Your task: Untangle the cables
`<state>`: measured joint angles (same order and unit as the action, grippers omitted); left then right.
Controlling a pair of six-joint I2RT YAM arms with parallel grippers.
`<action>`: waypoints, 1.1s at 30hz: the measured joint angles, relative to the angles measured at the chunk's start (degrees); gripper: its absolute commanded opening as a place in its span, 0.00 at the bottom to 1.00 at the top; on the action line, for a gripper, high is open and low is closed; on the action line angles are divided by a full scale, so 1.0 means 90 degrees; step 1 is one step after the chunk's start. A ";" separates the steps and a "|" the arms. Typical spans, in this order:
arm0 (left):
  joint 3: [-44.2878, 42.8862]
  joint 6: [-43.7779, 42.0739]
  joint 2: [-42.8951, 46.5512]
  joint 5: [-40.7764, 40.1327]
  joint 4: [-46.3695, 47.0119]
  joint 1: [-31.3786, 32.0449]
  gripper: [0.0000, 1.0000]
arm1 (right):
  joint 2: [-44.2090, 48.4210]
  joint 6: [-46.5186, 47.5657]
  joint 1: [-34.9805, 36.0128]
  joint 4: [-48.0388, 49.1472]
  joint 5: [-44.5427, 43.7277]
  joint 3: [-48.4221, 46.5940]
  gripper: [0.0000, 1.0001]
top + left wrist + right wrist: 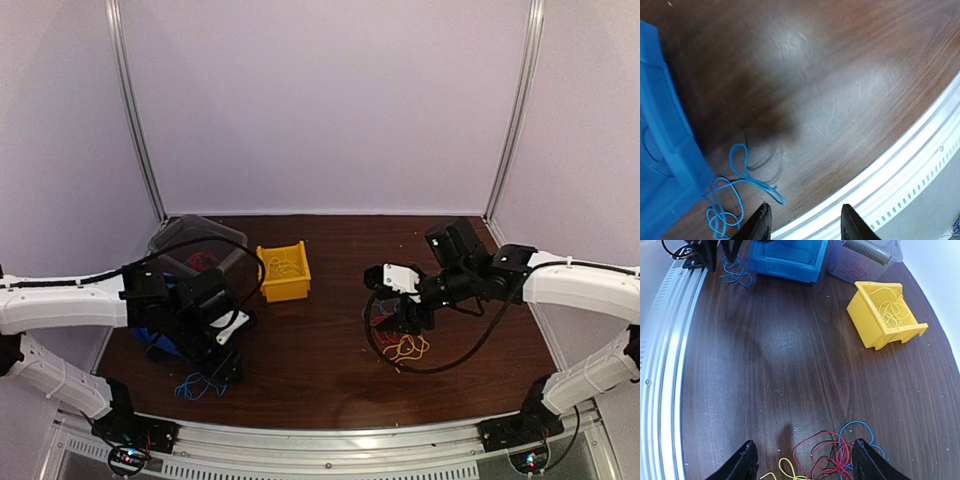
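Red-blue cables [825, 457] (tangled) below spread right claw [802, 450].

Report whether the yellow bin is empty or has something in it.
Not empty: thin yellow cables lie looped inside the yellow bin, clear in the right wrist view.
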<state>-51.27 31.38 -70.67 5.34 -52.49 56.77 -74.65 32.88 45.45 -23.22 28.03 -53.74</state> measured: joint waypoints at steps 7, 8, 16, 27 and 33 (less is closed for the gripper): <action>0.0265 0.0920 -0.0860 -0.0512 -0.0165 0.0952 0.50 | 0.0187 -0.0015 -0.0097 0.0226 -0.0148 0.0085 0.66; 0.0265 0.1010 -0.0916 -0.0605 -0.0185 0.0979 0.50 | 0.0187 -0.0017 -0.0097 0.0231 -0.0148 0.0097 0.66; 0.0291 0.1450 -0.1445 -0.1265 -0.0219 0.1027 0.16 | 0.0189 -0.0032 -0.0097 0.0248 -0.0148 0.0206 0.66; -0.0874 0.0857 -0.1542 -0.1554 0.0374 0.1200 0.00 | 0.0236 -0.0182 -0.0685 0.0107 0.0304 0.0126 0.69; -0.1146 0.0253 -0.1018 -0.1226 0.2118 0.1205 0.00 | 0.0236 -0.0389 -0.1613 -0.0238 0.1467 -0.0393 0.77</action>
<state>-61.58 33.65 -79.83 -5.69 -33.43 67.61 -72.53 29.39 30.94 -25.36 41.23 -57.28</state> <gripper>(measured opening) 0.011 0.736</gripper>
